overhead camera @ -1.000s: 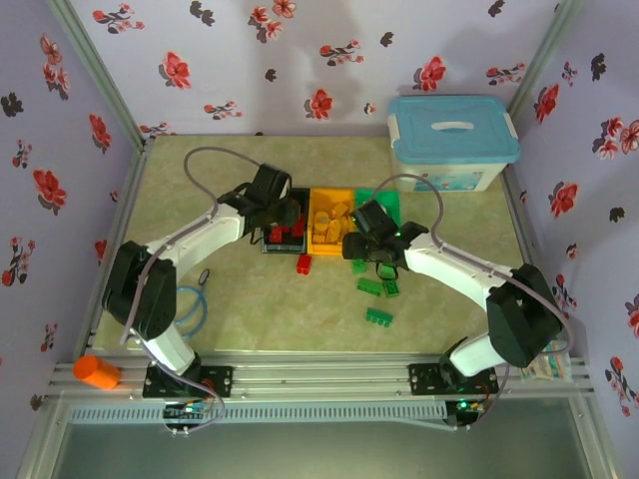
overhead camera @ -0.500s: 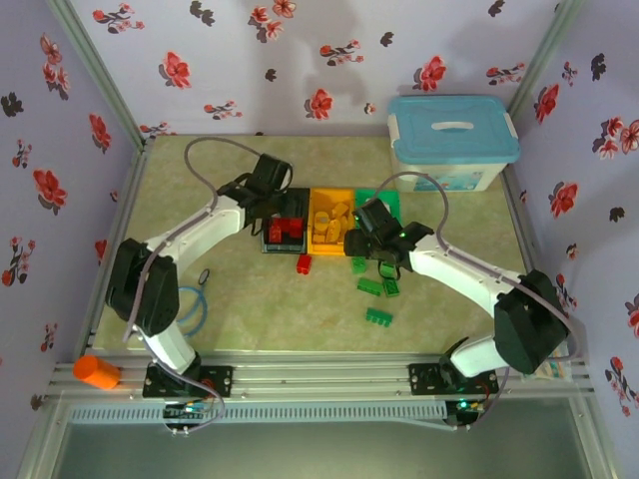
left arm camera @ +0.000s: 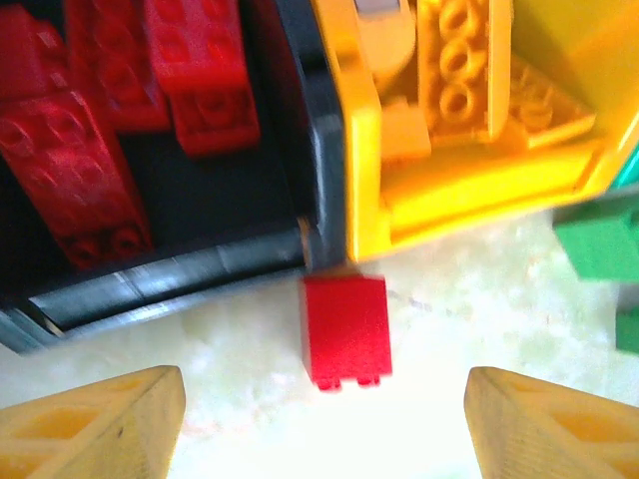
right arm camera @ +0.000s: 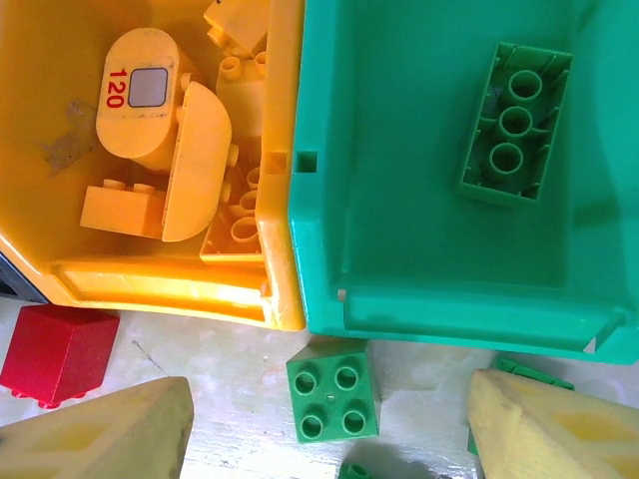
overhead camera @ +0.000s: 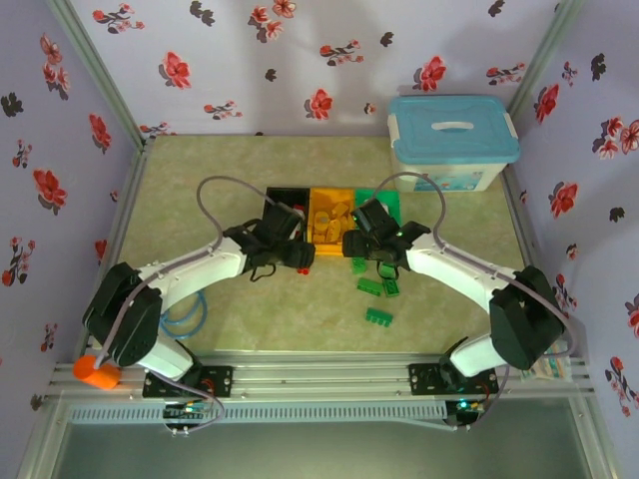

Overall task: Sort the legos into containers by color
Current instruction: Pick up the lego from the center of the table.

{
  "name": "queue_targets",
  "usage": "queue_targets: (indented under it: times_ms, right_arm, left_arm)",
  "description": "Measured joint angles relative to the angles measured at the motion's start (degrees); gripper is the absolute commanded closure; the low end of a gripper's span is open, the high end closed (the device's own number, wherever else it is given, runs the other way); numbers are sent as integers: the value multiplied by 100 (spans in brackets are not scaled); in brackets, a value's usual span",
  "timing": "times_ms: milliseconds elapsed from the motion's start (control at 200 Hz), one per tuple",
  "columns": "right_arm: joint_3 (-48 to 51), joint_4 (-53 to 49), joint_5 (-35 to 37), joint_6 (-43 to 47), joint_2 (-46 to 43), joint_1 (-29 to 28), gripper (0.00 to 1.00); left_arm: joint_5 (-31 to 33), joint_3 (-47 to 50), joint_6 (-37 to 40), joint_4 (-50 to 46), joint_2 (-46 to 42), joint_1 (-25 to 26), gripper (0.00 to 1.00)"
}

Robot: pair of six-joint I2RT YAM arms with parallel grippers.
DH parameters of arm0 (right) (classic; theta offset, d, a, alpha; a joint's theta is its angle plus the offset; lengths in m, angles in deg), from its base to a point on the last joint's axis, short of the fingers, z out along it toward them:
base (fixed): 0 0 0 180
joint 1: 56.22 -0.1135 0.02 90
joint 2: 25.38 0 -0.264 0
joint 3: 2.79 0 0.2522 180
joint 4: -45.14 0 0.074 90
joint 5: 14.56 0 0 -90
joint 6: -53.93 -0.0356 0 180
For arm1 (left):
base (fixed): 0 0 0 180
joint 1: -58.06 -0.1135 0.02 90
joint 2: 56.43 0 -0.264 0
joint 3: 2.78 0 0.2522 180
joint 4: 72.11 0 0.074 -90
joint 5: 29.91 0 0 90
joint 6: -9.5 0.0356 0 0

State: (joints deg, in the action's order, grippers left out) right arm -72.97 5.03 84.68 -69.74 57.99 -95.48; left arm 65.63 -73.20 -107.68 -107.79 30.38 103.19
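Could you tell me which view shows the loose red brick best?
Left wrist view: the red brick lies whole and centred in frame. The right wrist view catches it at its lower-left corner; the top view gives, at most, a tiny red patch beside the left arm.

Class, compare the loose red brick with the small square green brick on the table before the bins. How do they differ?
The red brick is red, the green brick green. The green brick sits studs up, four showing; the red brick lies on its side, a smooth face up. The red brick lies by the orange bin's corner; the green brick, before the green bin. Both rest loose on the table, outside the bins.
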Motion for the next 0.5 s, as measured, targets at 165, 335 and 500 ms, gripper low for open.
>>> queue_targets:
  times_ms: [165, 335, 500]
  right_arm:
    - [0, 20, -9, 0, 136, 0, 26]
    - [-50, 26, -26, 0, 247, 0, 26]
    - [-55, 66, -26, -2, 249, 0, 25]
  left_arm:
    - [2, 247, -254, 164, 83, 177, 26]
    - [39, 190, -291, 352, 472, 203, 26]
    - [42, -66, -291, 350, 966, 236, 27]
